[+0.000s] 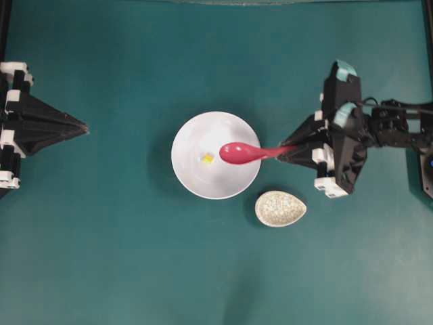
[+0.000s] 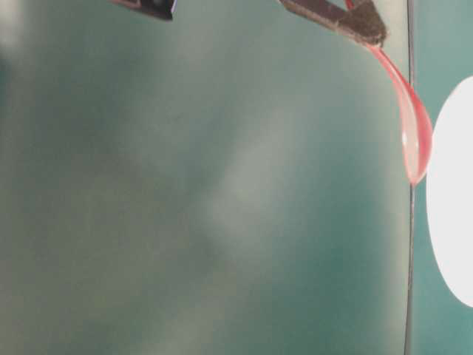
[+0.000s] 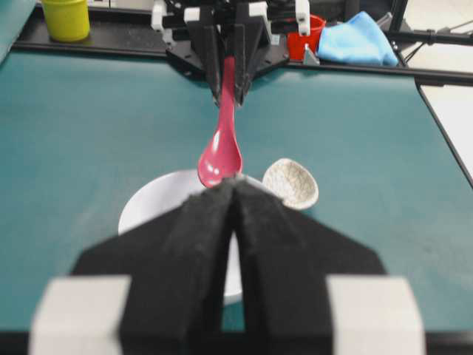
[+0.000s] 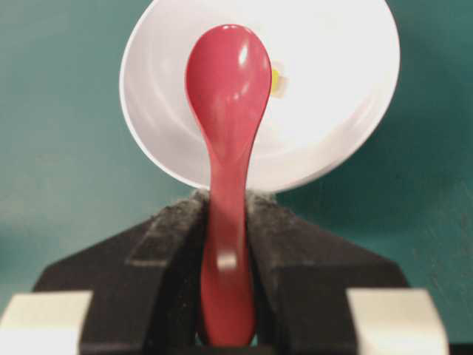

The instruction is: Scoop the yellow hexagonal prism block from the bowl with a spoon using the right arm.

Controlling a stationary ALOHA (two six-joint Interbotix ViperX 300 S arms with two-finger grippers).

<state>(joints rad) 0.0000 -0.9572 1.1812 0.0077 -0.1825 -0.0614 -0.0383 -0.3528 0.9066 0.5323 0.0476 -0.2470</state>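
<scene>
A: Yellow hexagonal prism block (image 1: 208, 158)?
B: Lying inside the white bowl (image 1: 193, 176), just beyond the tip of the spoon's scoop, on the side away from the right gripper. Apart from the scoop in the overhead view. Half hidden behind the scoop's edge (image 4: 276, 81) from the right wrist camera.

A: And the pink-red spoon (image 1: 242, 153)?
B: Clamped by its handle between the fingers of the right gripper (image 1: 292, 152). Scoop out over the bowl, handle crossing the rim back to the gripper. Hard to tell from these views whether the scoop touches the bowl's floor.

A: Right gripper's jaws?
B: Closed tight on the handle, one black pad (image 4: 177, 244) on each side of it.

A: Left gripper (image 1: 84, 128)?
B: Well away on the far side of the bowl from the spoon, pointing toward it. Fingers pressed together, nothing between them.

A: Anything else close by?
B: Small speckled oval dish (image 1: 280, 208) on the teal table (image 1: 122, 271), beside the spoon's handle and just off the bowl's rim. Behind the right arm, at the table's edge: yellow cup (image 3: 65, 18), red cup (image 3: 306, 33), blue cloth (image 3: 356, 41).
</scene>
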